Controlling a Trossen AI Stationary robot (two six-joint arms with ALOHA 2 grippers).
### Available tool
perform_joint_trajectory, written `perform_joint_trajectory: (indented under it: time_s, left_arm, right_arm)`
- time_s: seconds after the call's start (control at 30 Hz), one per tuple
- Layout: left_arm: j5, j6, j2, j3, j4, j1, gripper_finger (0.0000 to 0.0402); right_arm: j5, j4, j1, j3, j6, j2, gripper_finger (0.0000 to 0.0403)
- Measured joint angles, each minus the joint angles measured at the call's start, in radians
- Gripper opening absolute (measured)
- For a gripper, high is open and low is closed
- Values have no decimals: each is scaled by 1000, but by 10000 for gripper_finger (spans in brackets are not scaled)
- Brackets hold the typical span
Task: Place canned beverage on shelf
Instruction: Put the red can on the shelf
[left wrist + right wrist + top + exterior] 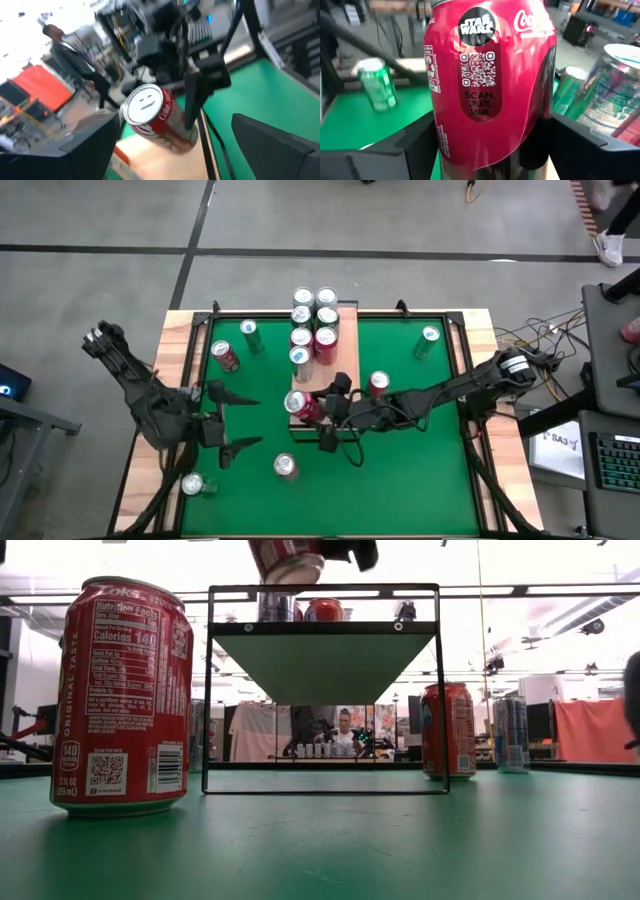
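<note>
A red Coca-Cola can [485, 75] sits between the fingers of my right gripper [303, 408], which is shut on it over the near end of the shelf [340, 385]. The shelf is a pale wooden board on a dark frame [325, 790]. Several cans [314, 325] stand on their bases at its far end. In the low view the held can [285, 560] hangs above the shelf top. My left gripper [242, 420] stands open left of the shelf, holding nothing and pointing toward the held can [160, 117]. My right gripper pinches the red can by its side wall [445, 135], one finger [410, 150] on each side. The fingers reach in roughly level from the table's right side. The can is lifted clear above the shelf's near end, top up.
Loose cans stand on the green surface: a green one [249, 332] and a red one [226, 356] at far left, a green one [428, 340] at far right, a red one [378, 384] right of the shelf, and one [286, 467] near the front. Another [200, 485] stands at near left.
</note>
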Motion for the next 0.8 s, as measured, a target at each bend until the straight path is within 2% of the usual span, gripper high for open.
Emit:
perform_joint_trajectory:
  time_s: [0.13, 0.23, 0.37, 0.53, 0.8]
  left_arm:
    - [97, 116, -99, -125, 199, 2, 368]
    - [141, 168, -163, -187, 276, 2, 369]
    - [149, 202, -228, -228, 301, 3, 369]
    - [149, 235, -289, -262, 300, 2, 369]
    - [149, 272, -360, -267, 289, 2, 369]
  right_arm:
    - [2, 278, -19, -137, -4, -10, 289]
    - [3, 474, -27, -225, -13, -9, 289]
    - [0, 696, -29, -315, -29, 0, 289]
    - [-4, 783, -28, -363, -61, 5, 289]
    - [-8, 872, -37, -367, -109, 60, 289]
